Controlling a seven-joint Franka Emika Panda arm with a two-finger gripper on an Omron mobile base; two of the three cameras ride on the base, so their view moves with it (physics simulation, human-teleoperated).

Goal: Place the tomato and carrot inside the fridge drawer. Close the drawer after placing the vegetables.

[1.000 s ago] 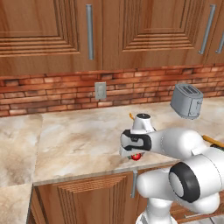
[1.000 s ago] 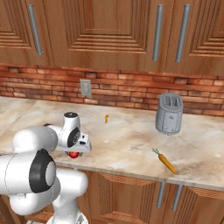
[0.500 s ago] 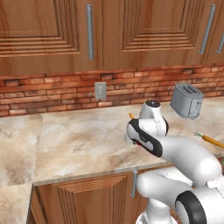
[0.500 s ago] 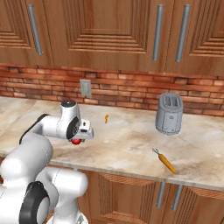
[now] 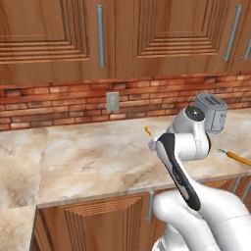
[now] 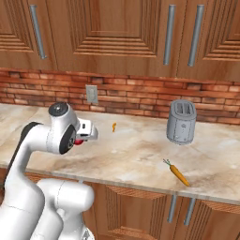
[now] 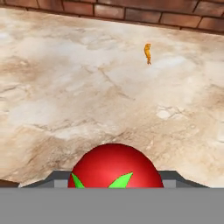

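The tomato [image 7: 114, 168], red with a green leafy top, sits between my gripper's fingers at the bottom of the hand view. From the right base view its red edge [image 6: 79, 141] peeks out beside my gripper [image 6: 87, 133], which is shut on it and held above the marble counter [image 6: 136, 150]. The carrot [image 6: 177, 173], orange with a green tip, lies near the counter's front edge, right of the gripper; it also lies at the far right [image 5: 237, 157]. The fridge drawer is out of view.
A grey toaster [image 6: 182, 122] stands at the back right by the brick wall. A small orange bit [image 6: 114, 126] lies on the counter near the wall outlet [image 6: 91, 94]. Wooden cabinets hang above and sit below the counter.
The arm has risen from the counter's front edge, carrying the tomato up and turning the hand toward the wall. The carrot and toaster have not moved.
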